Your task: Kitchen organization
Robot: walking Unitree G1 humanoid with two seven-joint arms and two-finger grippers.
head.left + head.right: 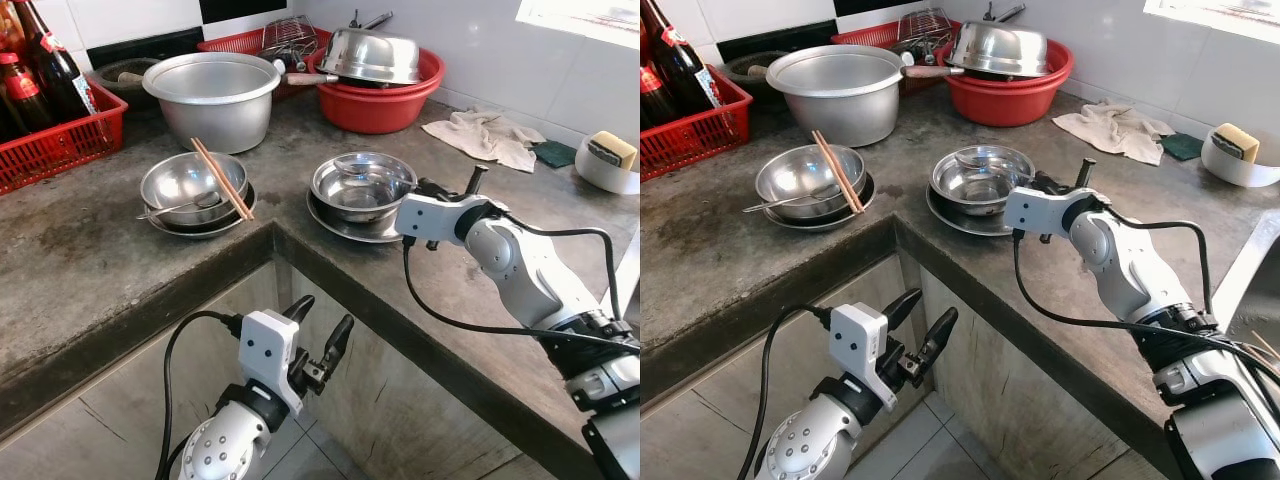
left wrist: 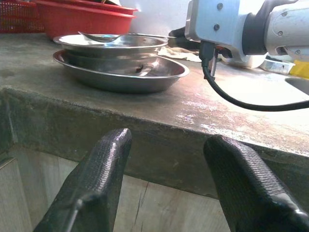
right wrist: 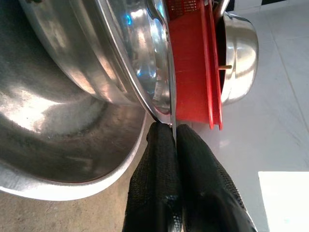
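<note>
A steel bowl [image 1: 362, 184] sat inside a wider shallow steel plate [image 1: 345, 226] near the inner corner of the grey concrete counter [image 1: 80, 250], just back from its front edge. The right gripper [image 3: 170, 131] was at the bowl's right side; in the right wrist view its two black fingers [image 3: 153, 183] were pressed together on the handle of a spoon in the bowl, pinching it. The silver right arm [image 1: 530, 275] reached in over the counter from the right, its black cable [image 1: 450, 310] looping down above the counter top.

The left gripper [image 1: 318, 335] hung below the counter's front edge, ahead of the corner, with its fingers [image 2: 91, 188] spread apart and nothing between them; the left wrist view looked up at the counter edge and the stacked plate and bowl.

Further left along the counter stood a second steel bowl [image 1: 190, 185] on its own plate, with a pair of chopsticks [image 1: 221, 178] lying across its rim and a spoon [image 1: 185, 206] inside. Behind it sat a large aluminium pot [image 1: 213, 98]. Toward the back edge a red basin [image 1: 378, 105] held an upturned steel bowl [image 1: 370, 55], with a red tray [image 1: 245, 42] beside it. A red basket [image 1: 60, 145] with dark bottles [image 1: 55, 70] stood at the far left. A crumpled cloth [image 1: 485, 138] lay toward the right back edge, near a white dish [image 1: 605, 170] holding a yellow sponge [image 1: 612, 148].
</note>
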